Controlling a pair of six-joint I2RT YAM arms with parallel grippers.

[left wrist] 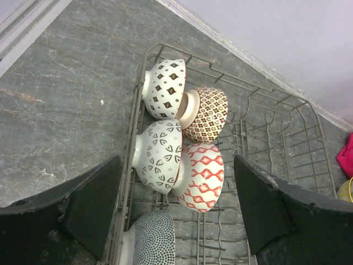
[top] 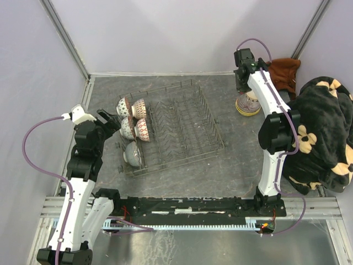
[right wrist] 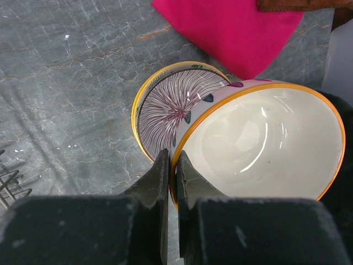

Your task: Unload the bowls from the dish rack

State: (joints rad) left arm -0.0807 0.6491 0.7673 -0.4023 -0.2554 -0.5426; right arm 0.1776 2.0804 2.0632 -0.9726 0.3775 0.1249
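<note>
Right pincer (right wrist: 172, 157): clenched on the rim of an orange-rimmed bowl (right wrist: 259, 138), wall pinched between the fingers. The bowl hangs tilted over a stack on the tabletop (top: 220, 171), far right, well apart from the dish rack (top: 182, 127).

Left pincer (left wrist: 176, 160): released, jaws wide, hovering above the rack's left end.

Risks (judgement):
- A thin rim pinch on glazed ceramic may slip, or the bowl may knock the striped bowl (right wrist: 165, 110) and chip it.
- An off-centre release could tip the stack.
- The racked bowls lean together, so lifting one may drag its neighbour or snag the tines.

Count:
- In the rack, five: diamond (left wrist: 165, 88), brown lattice (left wrist: 208, 113), leaf (left wrist: 160, 154), red lattice (left wrist: 201, 176), dotted (left wrist: 151, 240).
- Stack: the striped bowl in a yellow-rimmed one (right wrist: 138, 105); anything beneath is hidden.
- Held: one.
- Pink cloth (right wrist: 231, 27): one.
</note>
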